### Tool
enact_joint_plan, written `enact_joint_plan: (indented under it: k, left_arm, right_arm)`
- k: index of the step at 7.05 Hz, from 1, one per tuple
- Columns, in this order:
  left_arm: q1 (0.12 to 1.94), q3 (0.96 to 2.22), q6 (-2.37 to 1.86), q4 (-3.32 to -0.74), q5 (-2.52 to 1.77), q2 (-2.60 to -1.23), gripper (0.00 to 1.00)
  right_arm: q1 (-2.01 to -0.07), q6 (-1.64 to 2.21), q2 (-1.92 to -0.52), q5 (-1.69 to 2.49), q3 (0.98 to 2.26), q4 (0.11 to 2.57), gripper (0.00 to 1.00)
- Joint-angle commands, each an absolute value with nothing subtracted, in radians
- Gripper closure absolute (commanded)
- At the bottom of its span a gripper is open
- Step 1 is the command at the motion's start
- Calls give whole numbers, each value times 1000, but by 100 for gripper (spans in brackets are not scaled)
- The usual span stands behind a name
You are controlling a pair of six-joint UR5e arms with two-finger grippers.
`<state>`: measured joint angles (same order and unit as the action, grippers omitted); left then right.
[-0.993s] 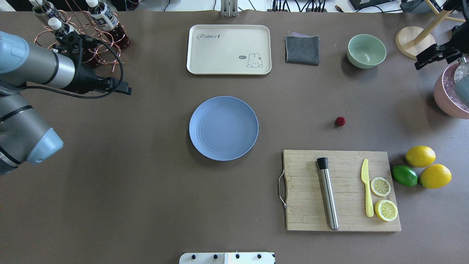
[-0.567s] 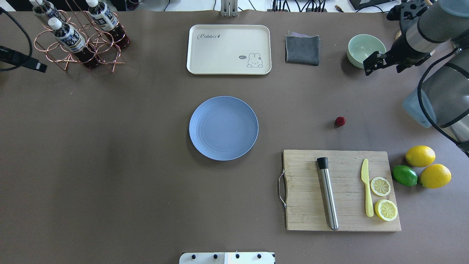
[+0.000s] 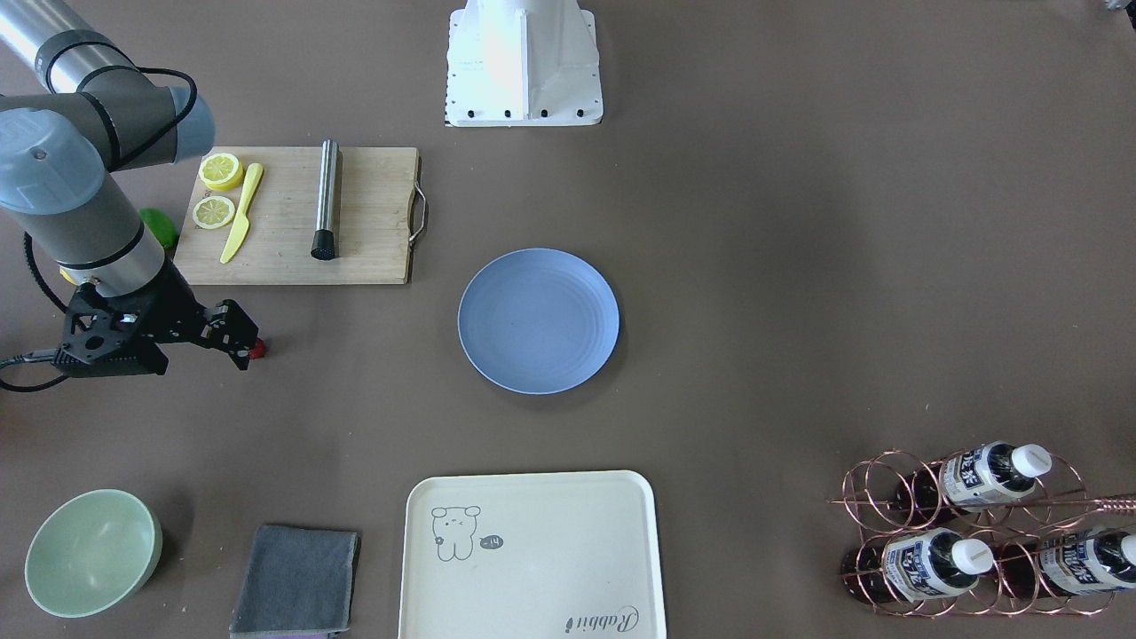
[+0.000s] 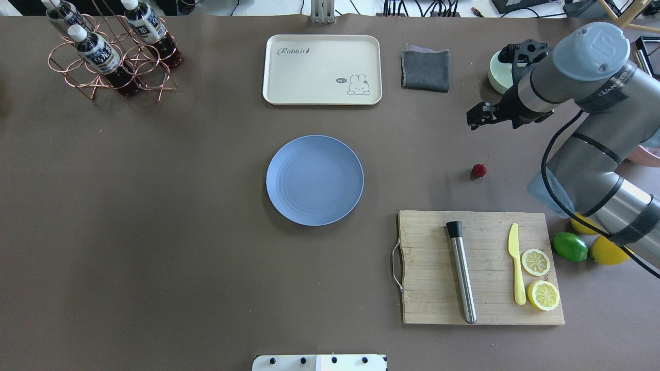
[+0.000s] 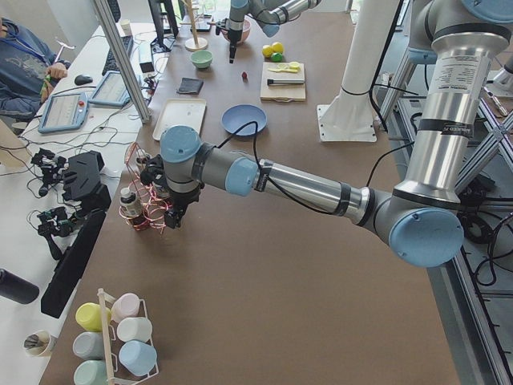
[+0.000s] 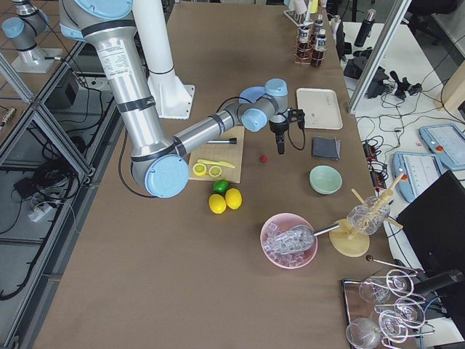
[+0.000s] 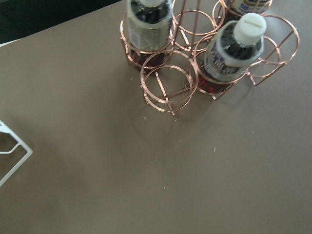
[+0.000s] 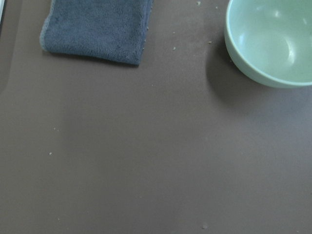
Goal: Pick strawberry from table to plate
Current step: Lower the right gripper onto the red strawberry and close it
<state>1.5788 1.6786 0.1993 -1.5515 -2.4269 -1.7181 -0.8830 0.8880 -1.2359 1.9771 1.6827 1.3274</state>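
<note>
The strawberry (image 4: 479,170) is a small dark-red berry lying on the brown table (image 4: 180,232), right of the light blue plate (image 4: 314,180), which holds nothing. My right gripper (image 4: 473,117) hangs above the table, a little beyond the strawberry, and looks open with nothing in it. In the front-facing view its fingers partly cover the strawberry (image 3: 259,351). My left gripper (image 5: 178,218) shows only in the exterior left view, beside the copper bottle rack (image 5: 144,210); it has nothing in it, but I cannot tell whether it is open.
A cutting board (image 4: 479,268) with a muddler, yellow knife and lemon slices lies near the strawberry. Lemons and a lime (image 4: 570,247) sit partly under my right arm. At the back are a green bowl (image 3: 89,550), a grey cloth (image 4: 425,69) and a cream tray (image 4: 322,69).
My right arm has swung in from the right edge to a spot just beyond the strawberry. My left arm has left the overhead view on the left. The strawberry has not moved.
</note>
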Motion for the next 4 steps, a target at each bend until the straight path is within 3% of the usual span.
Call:
enact_joint_plan:
  k: [1, 4]
  left_arm:
    - [1614, 1684, 233, -1416, -2464, -1670, 2]
    - [1611, 1698, 232, -1425, -2470, -1632, 2]
  right_arm:
    - [-842, 897, -1299, 1967, 1657, 1228, 1]
    - [-783, 972, -1327, 1953, 1643, 1152, 6]
